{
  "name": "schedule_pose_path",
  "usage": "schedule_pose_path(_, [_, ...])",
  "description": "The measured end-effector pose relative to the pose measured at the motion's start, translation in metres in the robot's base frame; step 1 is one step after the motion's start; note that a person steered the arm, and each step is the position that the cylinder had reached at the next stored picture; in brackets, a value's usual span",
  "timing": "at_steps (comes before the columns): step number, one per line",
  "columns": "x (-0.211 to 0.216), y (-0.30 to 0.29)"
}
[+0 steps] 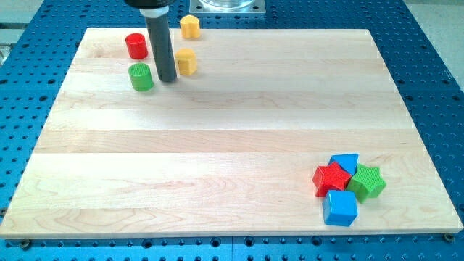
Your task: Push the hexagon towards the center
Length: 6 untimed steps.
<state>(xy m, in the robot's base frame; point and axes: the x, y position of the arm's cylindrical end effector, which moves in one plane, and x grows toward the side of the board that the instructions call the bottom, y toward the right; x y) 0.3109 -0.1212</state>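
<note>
Tip: your tip [168, 80] rests on the tabletop [232, 130]; no hand shows.
Yellow hexagon [187, 62]: just right.
Green cylinder [141, 77]: just left.

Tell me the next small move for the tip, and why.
Probably shift my tip toward the view's top, round behind the yellow hexagon. The tip stands between the green cylinder and that hexagon, on its left; pushing from here would send it right rather than down toward the board's centre.
</note>
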Motion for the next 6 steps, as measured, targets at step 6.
schedule_pose_path(6, [0.032,0.068])
